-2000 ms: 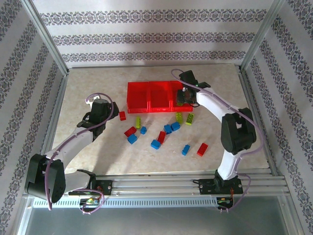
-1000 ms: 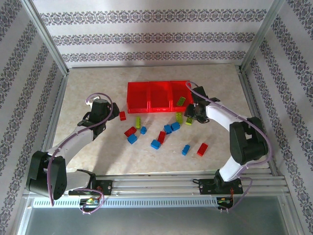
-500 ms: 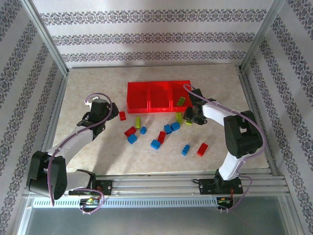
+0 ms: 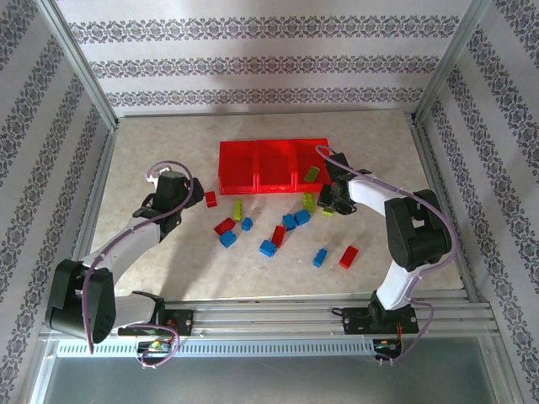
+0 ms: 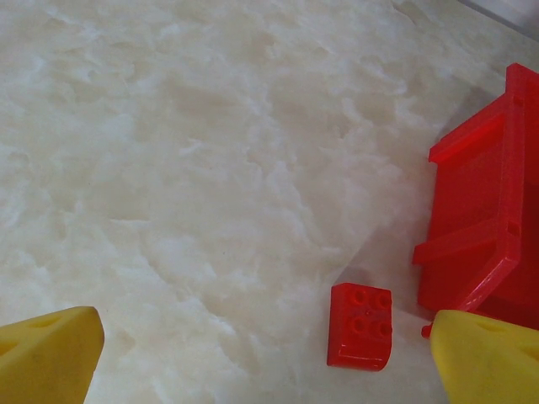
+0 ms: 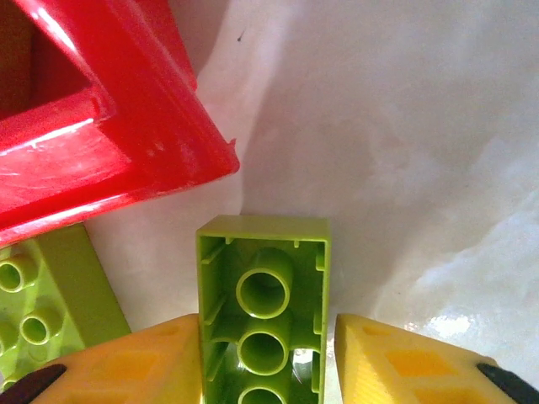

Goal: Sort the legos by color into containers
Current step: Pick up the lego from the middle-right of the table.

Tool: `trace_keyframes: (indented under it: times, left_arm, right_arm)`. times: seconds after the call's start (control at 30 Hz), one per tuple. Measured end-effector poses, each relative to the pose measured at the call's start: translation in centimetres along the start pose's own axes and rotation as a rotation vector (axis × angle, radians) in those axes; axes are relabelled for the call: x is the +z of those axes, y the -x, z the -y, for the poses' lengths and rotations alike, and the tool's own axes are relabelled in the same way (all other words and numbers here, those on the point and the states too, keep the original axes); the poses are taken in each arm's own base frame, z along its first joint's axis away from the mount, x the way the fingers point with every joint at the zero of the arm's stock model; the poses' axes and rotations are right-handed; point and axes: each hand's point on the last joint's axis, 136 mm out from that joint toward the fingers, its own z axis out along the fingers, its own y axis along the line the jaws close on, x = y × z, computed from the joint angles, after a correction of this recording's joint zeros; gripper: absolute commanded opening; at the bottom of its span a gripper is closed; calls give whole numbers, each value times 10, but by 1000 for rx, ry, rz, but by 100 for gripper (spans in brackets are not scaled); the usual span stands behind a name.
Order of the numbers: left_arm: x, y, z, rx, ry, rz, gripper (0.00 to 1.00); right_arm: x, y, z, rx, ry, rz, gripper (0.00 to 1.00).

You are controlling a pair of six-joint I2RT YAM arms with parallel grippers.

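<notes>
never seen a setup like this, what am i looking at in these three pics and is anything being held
These are two white robot arms bolted at the near edge of a pale table, each ending in a two-finger gripper. The wide picture looks down from above and behind them; the other two come from cameras on the wrists, so the yellow shapes at the bottom are the fingers. On the table sit three joined red bins, with one yellow-green lego in the rightmost, and loose legos in red, blue and yellow-green in front. The left gripper is open and empty, a small red lego on the table ahead of it. The right gripper straddles an upside-down brick, yellow-green; whether it is squeezing I can't tell.
</notes>
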Motion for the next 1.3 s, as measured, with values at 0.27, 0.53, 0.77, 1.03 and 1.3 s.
trace_keyframes:
  times: [0.27,0.53,0.77,1.03,1.3]
  left_arm:
    - [1,-1,1,-6,-7,-7,100]
    - [5,-4,-3,-21,6,-20,100]
    - [6,-4,-4,-27,9,-20,100]
    - [7,-2,-7,-33,15,-18,100]
    - [7,-3,-4,-35,-2,-25,100]
  right_arm:
    - [0,0,0,-1,-1,-1,44]
    - [8,-6,4,-2,-31,-35,44]
    - [6,-2,3,-2,-33,-31,31]
    - [-7,0,0,-28,-40,-2,25]
    - [-50,24,-39,-136,20,117,25]
